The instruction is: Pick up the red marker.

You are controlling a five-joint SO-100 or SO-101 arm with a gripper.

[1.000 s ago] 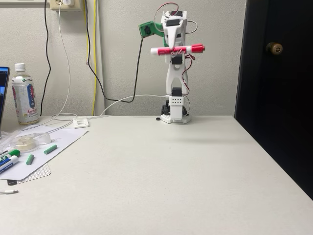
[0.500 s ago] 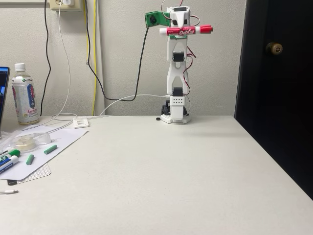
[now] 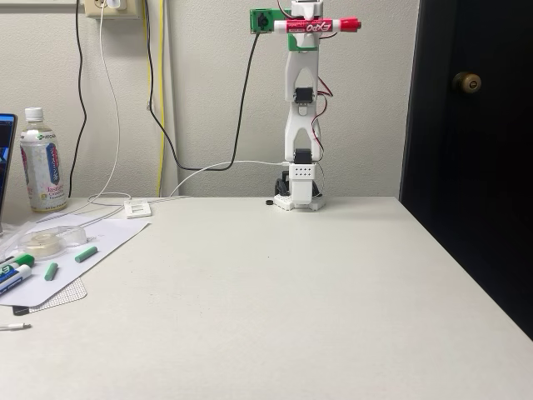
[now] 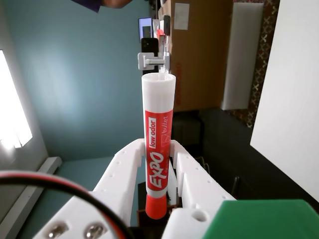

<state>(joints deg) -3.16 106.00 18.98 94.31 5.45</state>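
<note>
The red marker (image 3: pixel 315 26) lies level at the top of the fixed view, high above the table, held crosswise by my gripper (image 3: pixel 308 18) on the fully raised white arm. In the wrist view the red marker (image 4: pixel 157 149) stands upright in the picture, its red label and red end pinched between the two white fingers (image 4: pixel 127 169), its white end pointing away. My gripper (image 4: pixel 158 162) is shut on it.
At the left of the table (image 3: pixel 275 292) lie a sheet of paper (image 3: pixel 67 258) with green and blue markers (image 3: pixel 15 271), green caps (image 3: pixel 85 254), a tape roll (image 3: pixel 42 242) and a drink bottle (image 3: pixel 42 158). A dark door (image 3: pixel 475 150) stands at the right.
The arm has straightened upward, carrying the red marker from about mid-arm height to the top of the fixed view. The gripper has kept hold of it.
</note>
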